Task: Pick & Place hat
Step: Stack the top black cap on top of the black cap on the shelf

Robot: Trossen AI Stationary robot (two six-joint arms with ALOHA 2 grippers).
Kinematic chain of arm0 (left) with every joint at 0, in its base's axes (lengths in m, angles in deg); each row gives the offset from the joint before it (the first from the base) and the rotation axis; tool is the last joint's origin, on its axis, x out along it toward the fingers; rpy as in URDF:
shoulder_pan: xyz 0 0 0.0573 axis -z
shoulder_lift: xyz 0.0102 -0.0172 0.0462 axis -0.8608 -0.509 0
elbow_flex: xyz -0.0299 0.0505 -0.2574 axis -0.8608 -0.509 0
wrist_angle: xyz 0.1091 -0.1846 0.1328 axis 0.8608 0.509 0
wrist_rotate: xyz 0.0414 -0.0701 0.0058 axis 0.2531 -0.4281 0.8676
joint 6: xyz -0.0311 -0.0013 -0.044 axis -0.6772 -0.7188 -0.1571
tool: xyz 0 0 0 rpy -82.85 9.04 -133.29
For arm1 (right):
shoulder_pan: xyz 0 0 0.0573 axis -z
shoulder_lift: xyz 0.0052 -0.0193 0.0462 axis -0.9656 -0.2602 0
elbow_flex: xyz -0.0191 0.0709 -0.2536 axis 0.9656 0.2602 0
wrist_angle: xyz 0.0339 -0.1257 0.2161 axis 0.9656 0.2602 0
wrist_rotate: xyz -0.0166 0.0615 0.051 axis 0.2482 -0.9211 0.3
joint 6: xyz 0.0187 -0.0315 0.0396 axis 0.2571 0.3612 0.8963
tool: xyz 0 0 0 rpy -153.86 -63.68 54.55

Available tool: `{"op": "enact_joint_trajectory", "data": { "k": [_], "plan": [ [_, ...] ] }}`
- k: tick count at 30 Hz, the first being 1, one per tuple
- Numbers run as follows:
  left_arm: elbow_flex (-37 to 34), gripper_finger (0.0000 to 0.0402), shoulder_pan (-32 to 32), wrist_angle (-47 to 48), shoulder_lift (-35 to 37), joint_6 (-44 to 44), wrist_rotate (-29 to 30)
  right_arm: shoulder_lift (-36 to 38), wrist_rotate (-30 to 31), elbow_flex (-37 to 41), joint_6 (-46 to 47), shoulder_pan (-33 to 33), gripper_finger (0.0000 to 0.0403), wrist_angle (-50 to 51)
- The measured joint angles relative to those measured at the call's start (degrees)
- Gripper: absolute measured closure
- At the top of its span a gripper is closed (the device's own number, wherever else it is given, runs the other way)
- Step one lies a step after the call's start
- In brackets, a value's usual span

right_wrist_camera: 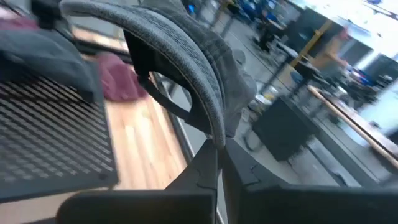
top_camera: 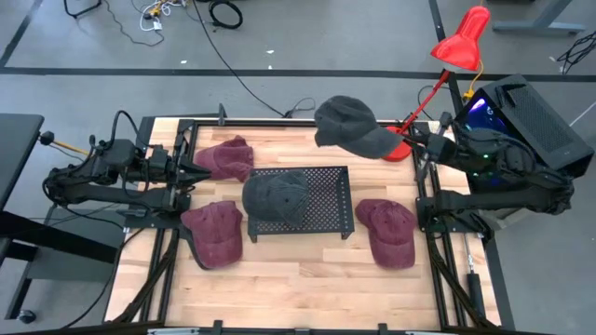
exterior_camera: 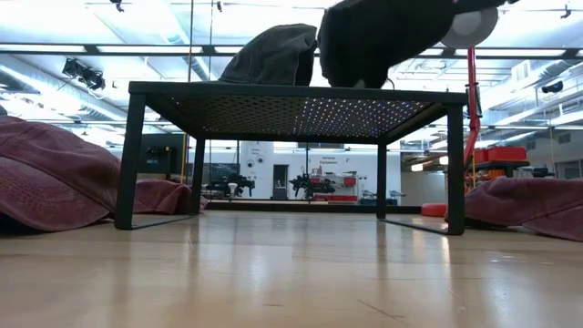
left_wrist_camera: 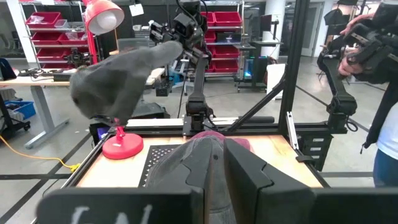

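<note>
Three maroon caps [top_camera: 216, 233] lie on the table [top_camera: 307, 279] around the black mesh stand [top_camera: 321, 200]; a red lamp [top_camera: 460, 42] stands at 1 o'clock. One grey hat [top_camera: 274, 195] rests on the stand. The right gripper [top_camera: 416, 138] pinches a second grey hat [top_camera: 349, 126] aloft at 12 o'clock. The left gripper [top_camera: 191, 174], at 9 o'clock, has its fingers nearly together, holding nothing.

The left arm lies along the left edge of the high view, reaching toward frame centre, its gripper [top_camera: 191, 174] raised with jaws nearly together. The right arm stretches from the right side toward the upper centre of the frame, wrist raised; its gripper [top_camera: 402, 140] is clamped tight on a grey hat [top_camera: 349, 124], whose brim sits between the fingers [right_wrist_camera: 214, 163] in its wrist view.
</note>
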Motion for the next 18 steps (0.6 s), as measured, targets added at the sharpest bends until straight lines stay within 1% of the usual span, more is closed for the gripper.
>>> {"op": "enact_joint_trajectory", "data": {
  "k": [7,12,18],
  "plan": [
    [0.0,0.0353,0.0,0.0,0.0,0.0,0.0,2.0,-11.1,0.0,1.5,0.9,0.0403,1.0],
    [0.0,0.0353,0.0,0.0,0.0,0.0,0.0,2.6,-15.8,0.2,4.9,1.4,0.0403,3.1],
    [0.0,0.0353,0.0,0.0,0.0,0.0,0.0,5.9,-20.0,4.7,9.0,1.4,0.0403,3.2]
  ]
}}
